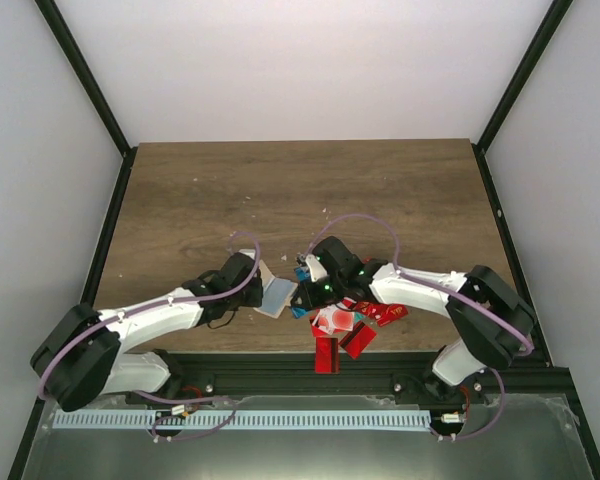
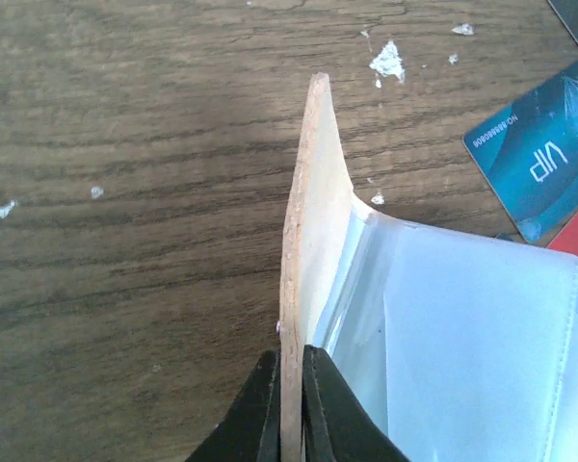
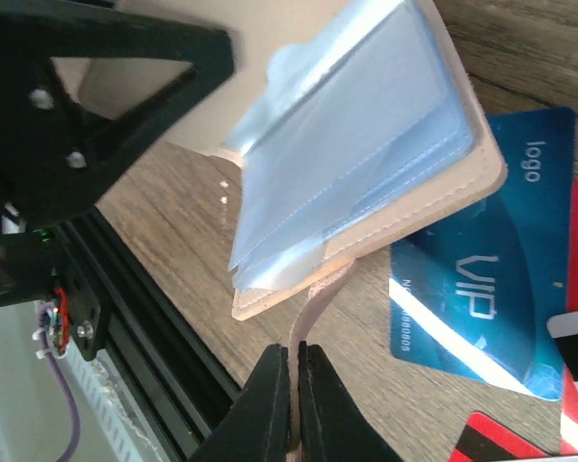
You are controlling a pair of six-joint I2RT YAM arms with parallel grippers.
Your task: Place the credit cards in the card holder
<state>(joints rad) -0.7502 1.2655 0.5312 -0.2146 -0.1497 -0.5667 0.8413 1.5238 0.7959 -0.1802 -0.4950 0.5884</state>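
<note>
The beige card holder (image 1: 277, 294) lies open between both grippers, its clear plastic sleeves (image 2: 462, 327) showing. My left gripper (image 2: 290, 358) is shut on the holder's upright tan cover flap (image 2: 313, 192). In the right wrist view the card holder (image 3: 433, 192) is tilted up, and my right gripper (image 3: 294, 354) is shut on its thin snap tab (image 3: 320, 289). The credit cards (image 1: 346, 322) are heaped to the right of the holder, mostly red. A blue VIP card (image 3: 482, 289) lies flat under the holder's edge, and this blue card (image 2: 539, 154) also shows in the left wrist view.
A black rail (image 1: 280, 365) runs along the near table edge, close below the grippers. Small white flecks (image 2: 387, 60) dot the wood. Dark frame posts (image 1: 110, 230) border the table left and right. The left arm's black body (image 3: 77, 115) fills the right wrist view's upper left.
</note>
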